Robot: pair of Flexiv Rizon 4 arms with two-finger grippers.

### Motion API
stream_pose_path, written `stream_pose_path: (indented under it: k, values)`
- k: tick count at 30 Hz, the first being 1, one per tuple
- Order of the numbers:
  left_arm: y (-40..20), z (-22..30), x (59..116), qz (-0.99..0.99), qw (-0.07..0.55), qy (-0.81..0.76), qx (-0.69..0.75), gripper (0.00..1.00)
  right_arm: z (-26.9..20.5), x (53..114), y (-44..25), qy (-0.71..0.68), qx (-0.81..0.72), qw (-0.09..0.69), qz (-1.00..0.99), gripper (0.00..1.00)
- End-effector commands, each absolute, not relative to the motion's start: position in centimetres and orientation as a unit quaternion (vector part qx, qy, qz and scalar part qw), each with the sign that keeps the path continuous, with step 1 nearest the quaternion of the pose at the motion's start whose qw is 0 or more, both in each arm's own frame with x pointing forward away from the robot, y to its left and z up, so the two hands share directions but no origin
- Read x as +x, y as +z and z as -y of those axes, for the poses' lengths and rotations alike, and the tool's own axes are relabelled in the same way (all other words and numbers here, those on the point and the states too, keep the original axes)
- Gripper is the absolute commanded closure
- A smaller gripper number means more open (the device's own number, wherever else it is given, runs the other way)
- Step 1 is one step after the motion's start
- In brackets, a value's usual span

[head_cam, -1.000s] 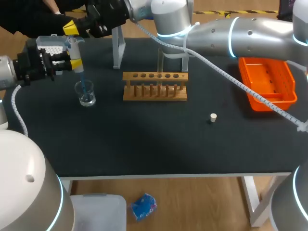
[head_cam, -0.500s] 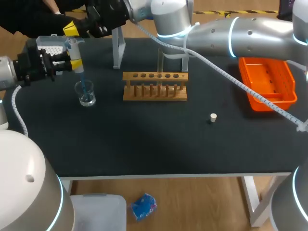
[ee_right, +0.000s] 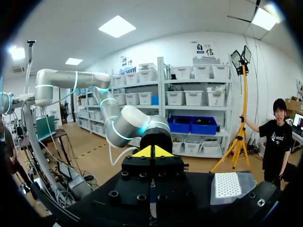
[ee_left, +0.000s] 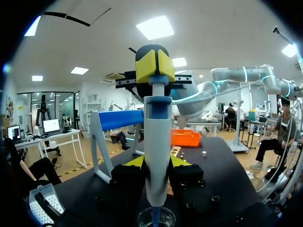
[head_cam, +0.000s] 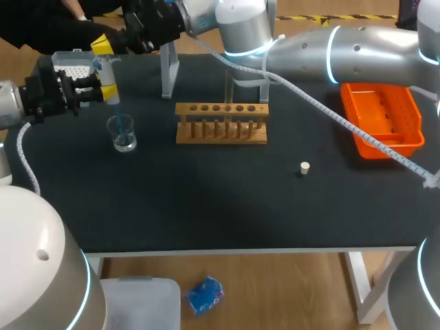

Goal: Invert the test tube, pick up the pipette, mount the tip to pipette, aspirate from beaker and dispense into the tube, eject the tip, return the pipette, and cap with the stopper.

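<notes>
My left gripper is shut on the white pipette and holds it upright. The pipette's blue tip dips into the small glass beaker. In the left wrist view the pipette stands between my left gripper's yellow fingers, over the beaker. My right gripper, reaching across from the right, is shut and sits on the pipette's top; the left wrist view shows the right gripper on the plunger. A clear test tube stands in the wooden rack. The stopper lies on the mat.
A tip box sits at the far left behind the left gripper. The grey pipette stand rises behind the rack. An orange tray lies at the right. The right arm spans the table's back.
Almost nothing: the right gripper has shifted very slightly over the pipette's top. The left gripper keeps the pipette in the beaker.
</notes>
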State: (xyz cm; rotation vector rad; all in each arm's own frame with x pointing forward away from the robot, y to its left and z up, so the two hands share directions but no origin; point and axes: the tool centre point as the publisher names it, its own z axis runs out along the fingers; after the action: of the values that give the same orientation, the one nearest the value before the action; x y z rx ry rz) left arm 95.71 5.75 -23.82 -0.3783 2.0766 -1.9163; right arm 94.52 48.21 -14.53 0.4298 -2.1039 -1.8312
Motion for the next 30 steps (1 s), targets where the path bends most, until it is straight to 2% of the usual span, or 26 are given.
stream_pose_path:
  k: [1, 30]
  values:
    - [-23.5, -5.7, 95.7, -0.721, 0.146, -0.665, -0.131, 1.00, -48.4, 94.5, -15.2, -0.641, 0.149, 0.160, 0.736, 1.00]
    - [-23.5, -5.7, 95.7, -0.721, 0.146, -0.665, -0.131, 1.00, -48.1, 94.3, -16.3, -0.641, 0.135, 0.164, 0.738, 1.00]
